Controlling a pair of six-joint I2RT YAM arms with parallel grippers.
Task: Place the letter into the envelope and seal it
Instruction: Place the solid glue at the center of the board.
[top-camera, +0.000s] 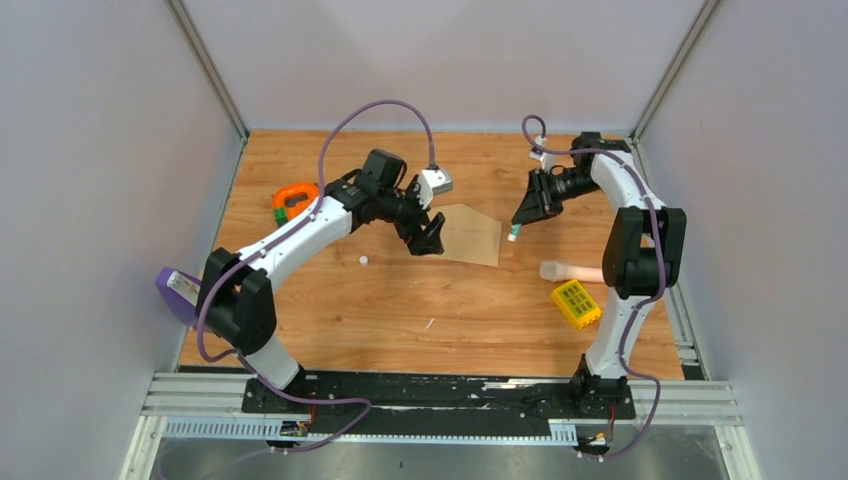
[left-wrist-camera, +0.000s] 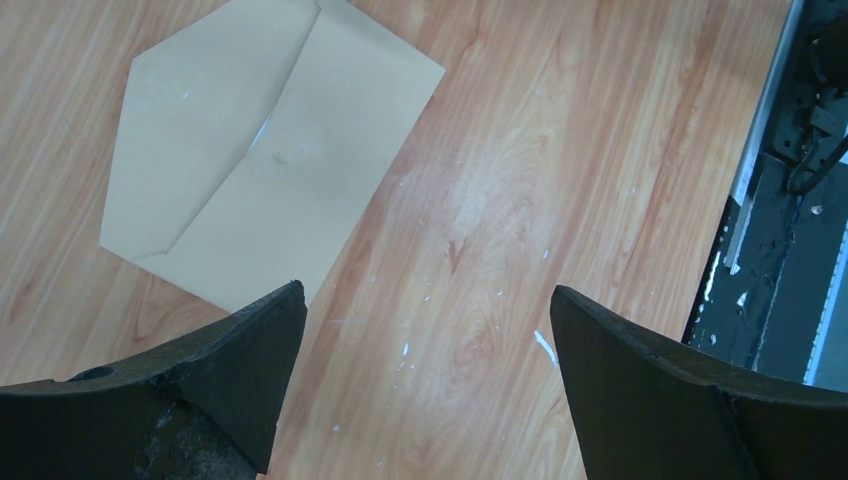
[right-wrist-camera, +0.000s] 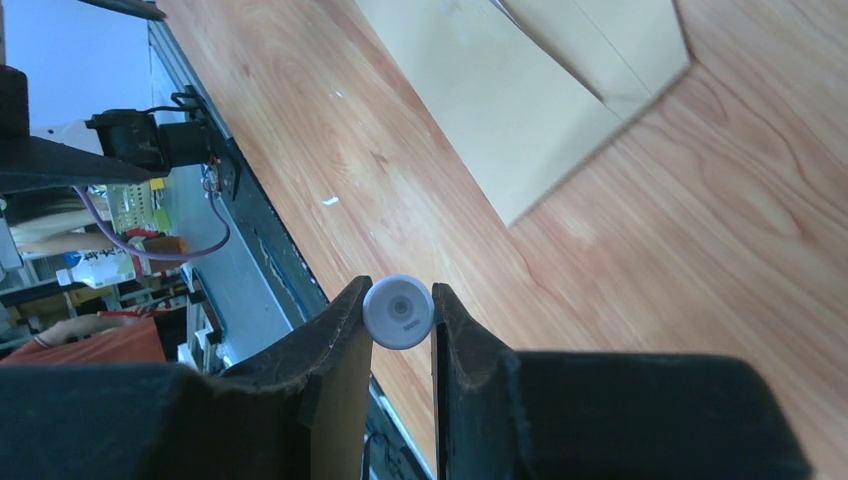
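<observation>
The right gripper (right-wrist-camera: 400, 292) is clenched on a glue stick (right-wrist-camera: 398, 315); the left gripper (left-wrist-camera: 425, 300) is spread wide, with nothing in it.
The envelope (top-camera: 470, 236) is laid flat on the table (top-camera: 400, 310) between the two. In the top view it is found at 3 o'clock from the left gripper and 8 o'clock from the right, and the left is judged slightly nearer. Its fold line is laid from 1 to 7 o'clock in the left wrist view. The letter is not seen apart; whether it is inside cannot be told.
</observation>
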